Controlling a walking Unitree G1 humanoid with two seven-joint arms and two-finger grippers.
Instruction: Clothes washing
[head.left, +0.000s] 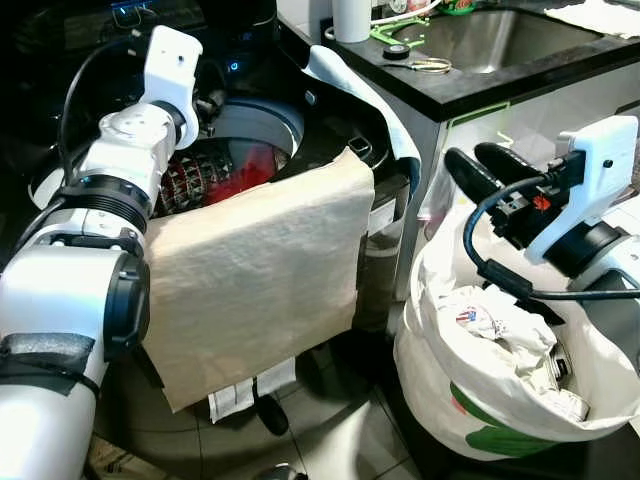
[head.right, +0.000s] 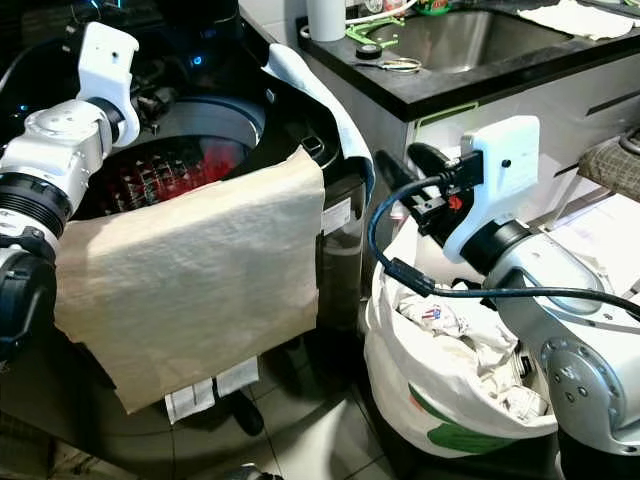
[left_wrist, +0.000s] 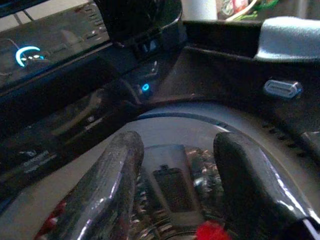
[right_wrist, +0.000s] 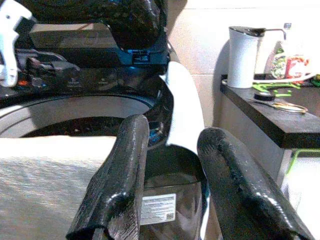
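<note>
Up over the open washing machine (head.left: 300, 150), the left gripper (left_wrist: 175, 185) hangs with its two black fingers (left_wrist: 107, 190) spread apart and nothing between them. Just under those fingers is the round metal tub (head.left: 215, 170), and inside it sit some clothes, with a red piece (head.left: 255, 165) easy to spot. A small blue light (left_wrist: 145, 87) glows on the dark panel behind the tub. A big tan cloth (head.left: 255, 275) lies over the front edge of the washer and hangs down its front, with white tags (head.left: 245, 388) dangling below it. A light blue-white cloth (head.left: 365, 100) is draped over the washer's right side, next to the counter. Over on the other side, the right gripper (right_wrist: 170, 185) is held above a white laundry bag (head.left: 440, 390), and its fingers (right_wrist: 122, 185) are apart too, holding nothing. They point toward the washer. The bag stands on the floor just beside the washer and is full of crumpled white clothes (head.left: 515, 335). Behind the bag is a black counter (head.left: 480, 85) with a metal sink (head.left: 500, 35) in it. A white cup-shaped thing (right_wrist: 242, 55) stands on the counter near the washer, with some green things (head.left: 395, 35) beside it
</note>
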